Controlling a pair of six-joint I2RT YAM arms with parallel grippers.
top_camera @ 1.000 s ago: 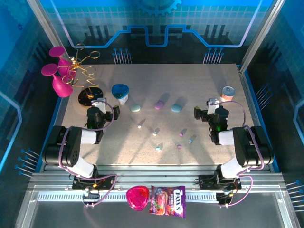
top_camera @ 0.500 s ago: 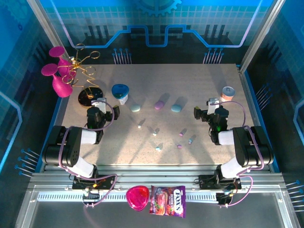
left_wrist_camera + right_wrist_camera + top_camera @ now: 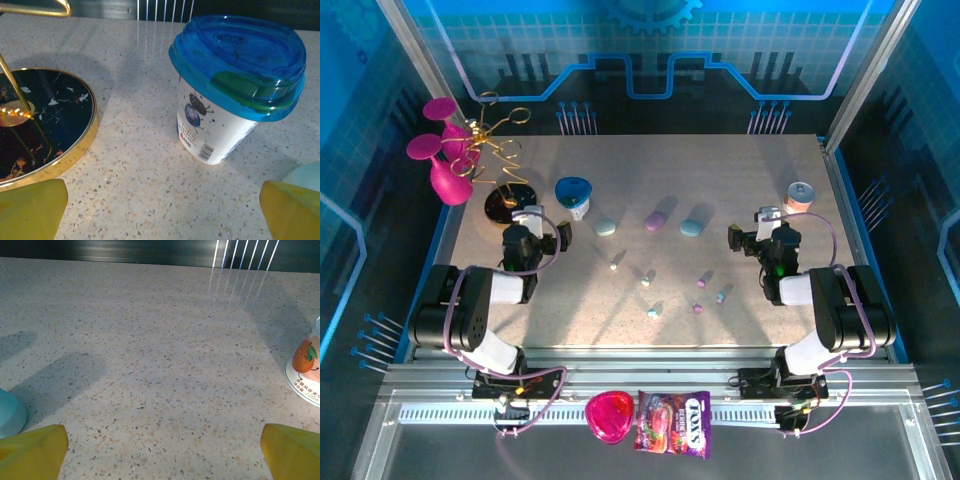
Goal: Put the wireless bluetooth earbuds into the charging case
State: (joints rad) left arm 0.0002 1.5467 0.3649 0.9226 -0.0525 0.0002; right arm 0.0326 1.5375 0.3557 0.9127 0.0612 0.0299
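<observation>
Scattered earbuds (image 3: 648,276), lying flat, mostly slanted diagonally

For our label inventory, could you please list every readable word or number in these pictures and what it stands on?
"FOX'S": on the purple sweets bag; its smaller print is unreadable.
Blue-lidded cup: barcode and print too blurred to read.
Cup with an orange picture: print too small to read.

In the left wrist view, the black, gold-rimmed stand base (image 3: 35,125) runs off the left edge, and a pale mint case (image 3: 306,177) is cut to a sliver by the right edge. In the right wrist view, an orange-printed cup (image 3: 304,371) is cropped by the right edge and a light blue case (image 3: 10,415) by the left. From above, the earbuds (image 3: 654,311) are too small to tell which way they face.
</observation>
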